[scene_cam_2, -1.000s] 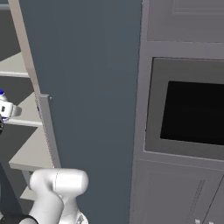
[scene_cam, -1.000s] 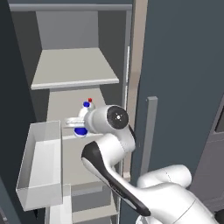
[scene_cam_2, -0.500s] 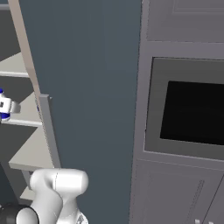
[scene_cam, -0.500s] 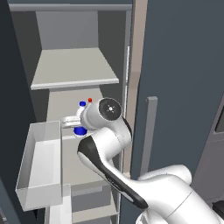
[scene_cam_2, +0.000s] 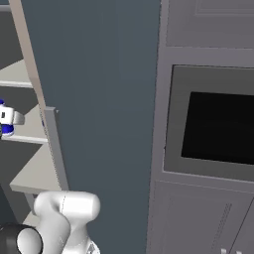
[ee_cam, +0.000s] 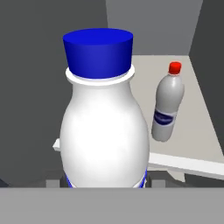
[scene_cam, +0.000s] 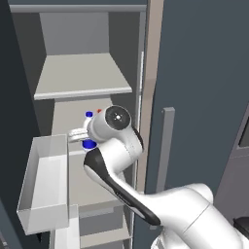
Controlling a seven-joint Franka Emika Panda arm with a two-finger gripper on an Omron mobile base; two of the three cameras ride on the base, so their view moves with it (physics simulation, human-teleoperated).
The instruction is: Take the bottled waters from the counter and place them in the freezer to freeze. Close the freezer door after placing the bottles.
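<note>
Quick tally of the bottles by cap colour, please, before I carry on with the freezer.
Blue-capped white bottle, in the end effector: 1
Red-capped grey bottle, standing on the shelf: 1
Total: 2

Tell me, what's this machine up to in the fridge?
The white robot arm is reaching into the open freezer, and its gripper is shut on a white bottle with a blue cap. A second bottle, clear-grey with a red cap, already stands upright on a pale shelf inside. The white one hasn't been let go yet, and the freezer door is open.
</note>
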